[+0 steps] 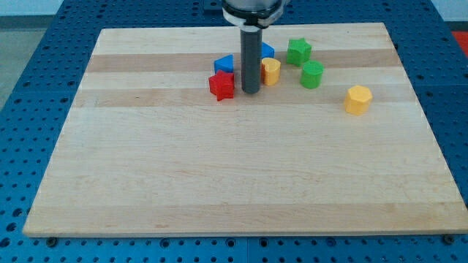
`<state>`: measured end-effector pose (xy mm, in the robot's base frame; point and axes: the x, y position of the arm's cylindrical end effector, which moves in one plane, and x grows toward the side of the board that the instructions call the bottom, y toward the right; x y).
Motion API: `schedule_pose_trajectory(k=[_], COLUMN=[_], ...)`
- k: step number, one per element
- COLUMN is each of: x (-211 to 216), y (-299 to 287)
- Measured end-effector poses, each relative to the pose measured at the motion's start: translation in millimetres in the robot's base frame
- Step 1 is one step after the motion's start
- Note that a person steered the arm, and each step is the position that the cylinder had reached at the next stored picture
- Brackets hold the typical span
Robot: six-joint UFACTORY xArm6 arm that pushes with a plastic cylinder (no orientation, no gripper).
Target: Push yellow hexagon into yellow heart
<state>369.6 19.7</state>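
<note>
Standing upright near the view's top centre, the dark rod is coming down from its mount, and my tip (250, 91) is resting on the wooden board (219, 168) just to the right of the red star block (221, 85). There is no pincer on this arm, so nothing is spread, pressed together or pinching; only the bare rod end is meeting the board.

The yellow heart (271, 71) is sitting just right of the rod, close beside it and partly hidden by it; whether the two are touching cannot be told. The yellow hexagon (358, 99) is lying well apart from the heart, toward the view's right and a little lower, with open board around it.

A blue block (224, 64), shape unclear, is sitting just above the red star and left of the rod. A second blue block (268, 50) is showing only as a corner behind the rod, above the heart. The green star block (298, 51) is lying toward the view's top, right of the heart. A second green block (312, 74), rounded in outline, is sitting below it, between the heart and the hexagon.
</note>
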Motion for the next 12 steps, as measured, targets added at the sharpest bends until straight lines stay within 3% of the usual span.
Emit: schedule_pose_trajectory(k=[3,4,5,6,7,8,9,11,12], x=[-21.8,4.6,72.2,108.3,107.9,85.7,67.2,73.2,93.1], y=[-14.5,-9.9,19.2,111.7,201.1,219.6,220.7,113.6,198.5])
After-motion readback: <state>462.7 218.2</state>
